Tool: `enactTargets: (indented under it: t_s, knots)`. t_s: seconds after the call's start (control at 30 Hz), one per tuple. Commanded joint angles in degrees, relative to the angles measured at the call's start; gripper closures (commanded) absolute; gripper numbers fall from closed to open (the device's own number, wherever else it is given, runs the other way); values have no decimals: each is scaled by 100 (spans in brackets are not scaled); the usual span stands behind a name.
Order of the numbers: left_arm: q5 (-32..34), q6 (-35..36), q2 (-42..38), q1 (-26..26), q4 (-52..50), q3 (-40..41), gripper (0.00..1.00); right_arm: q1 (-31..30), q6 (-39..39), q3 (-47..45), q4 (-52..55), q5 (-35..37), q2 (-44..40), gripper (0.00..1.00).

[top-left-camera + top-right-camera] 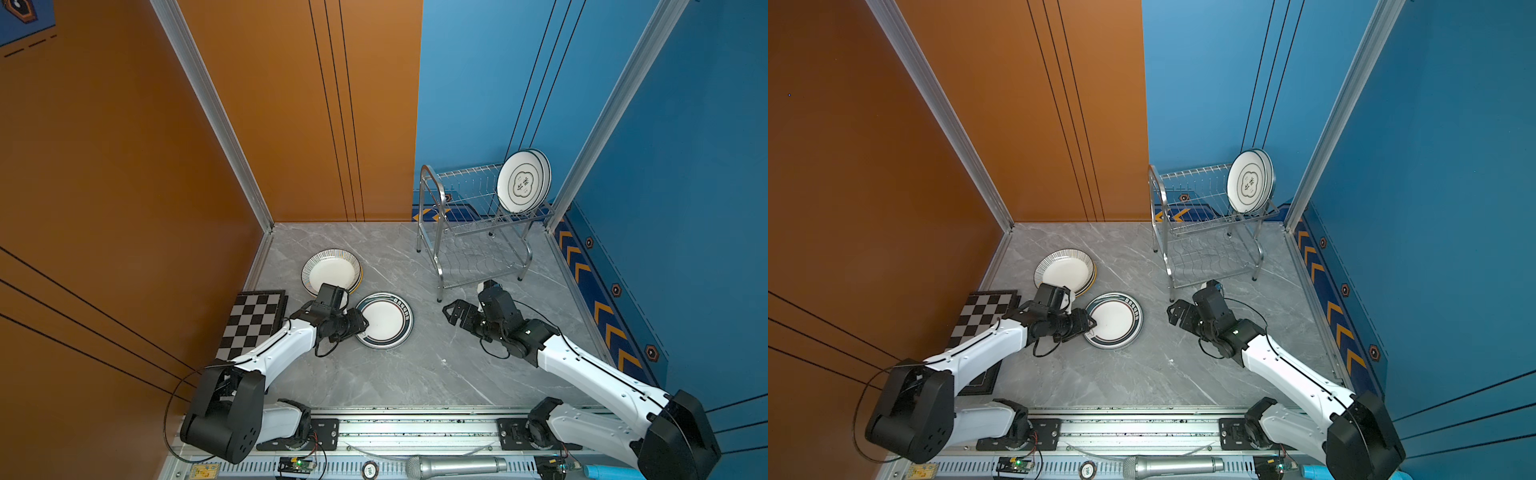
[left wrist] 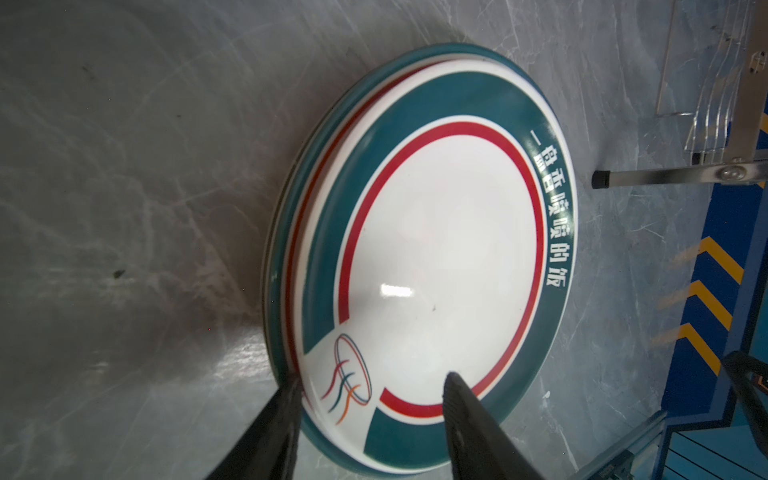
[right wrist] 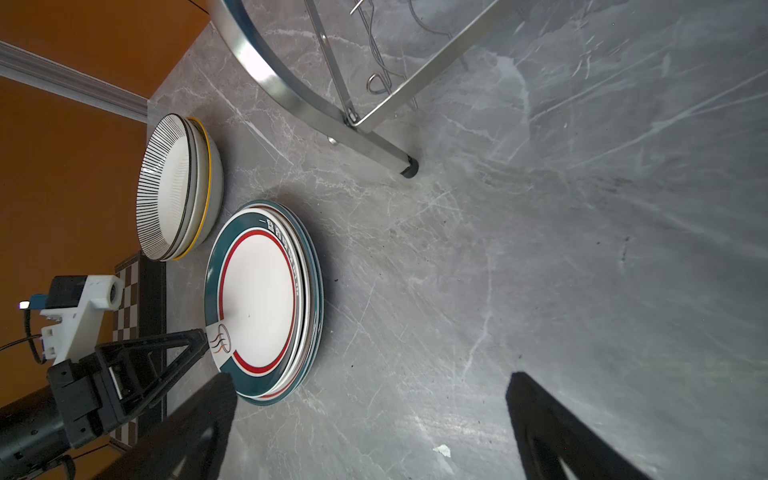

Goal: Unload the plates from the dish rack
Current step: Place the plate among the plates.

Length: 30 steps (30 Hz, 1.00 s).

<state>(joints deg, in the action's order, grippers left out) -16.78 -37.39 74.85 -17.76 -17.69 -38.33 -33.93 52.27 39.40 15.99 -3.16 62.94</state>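
Black fingers (image 2: 465, 419) of the left gripper (image 2: 372, 380) stand apart, released. They straddle the near rim of the teal-banded stack (image 2: 436, 257): 1 tip over the top plate's face by the red ring, the other outside at the stack's edge. Can't tell if either tip touches. The top plate lies flat, face up, with a white centre and white characters on the teal band.

Right gripper (image 3: 370, 378): fingers spread wide, nothing between them, only the grey marble table (image 3: 540, 249) below. In both top views it hangs near the rack's front leg, well apart from the teal-banded stack.

That stack sits on the table between the 2 arms. The striped stack (image 1: 332, 272) is just beside it, toward the orange wall; can't tell if the rims touch. The right wrist view shows a striped plate on top with a yellow-rimmed one under it.

The dish rack (image 1: 436, 199) stands at the far right, by the blue wall. The rack plate (image 1: 523, 180) stands upright on the upper shelf at its right end, and a 2nd rim shows just behind it.

A chequered board (image 1: 253, 320) lies flat by the orange wall, partly under the left arm.
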Motion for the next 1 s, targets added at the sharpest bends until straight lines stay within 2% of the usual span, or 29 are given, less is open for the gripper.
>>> enactTargets:
  t_s: [0.0, 0.13, 0.23, 0.3, 0.47, 0.7, 0.87, 0.97]
  knots:
    - [300, 154, 52, -47, -466, -173, 36, 46, -121, -90, 82, -14, -134, 0]
    - [533, 192, -121, 0, -707, -139, 32, 105, -168, -99, 124, -19, -181, 0]
    - [549, 216, -329, 102, -738, -79, 18, 250, -270, -66, 247, -68, -235, 0]
    - [590, 254, -467, 147, -818, -75, 2, 407, -400, 0, 409, -88, -321, 0]
    - [567, 361, -787, 356, -968, -69, 2, 1126, -1140, 501, 1228, -97, -642, 0]
    - [429, 393, -1199, 548, -1025, -159, 2, 2666, -2223, 1879, 2188, 95, -814, 0]
    - [402, 298, -1552, 503, -928, -272, 2, 3272, -2302, 2994, 2190, 615, -403, 0]
    - [660, 31, -1836, 462, -861, -280, 2, 3419, -2248, 3787, 2189, 346, 34, 0]
